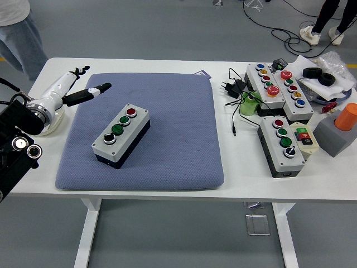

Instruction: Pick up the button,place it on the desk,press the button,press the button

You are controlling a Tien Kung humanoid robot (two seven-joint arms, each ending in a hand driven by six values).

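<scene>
My left hand (92, 91) is loose and holds nothing. The button box (121, 135) sits on the blue mat (167, 111), just below and right of it. Pressing comes next, I think.

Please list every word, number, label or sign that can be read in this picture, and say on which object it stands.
No text can be read here.
Switch with green and red keys: has marks, too small to read.
Button box on the pad: no label shows.
Button boxes at right: no legible labels.
Card corner behind the pad: print not legible.
</scene>
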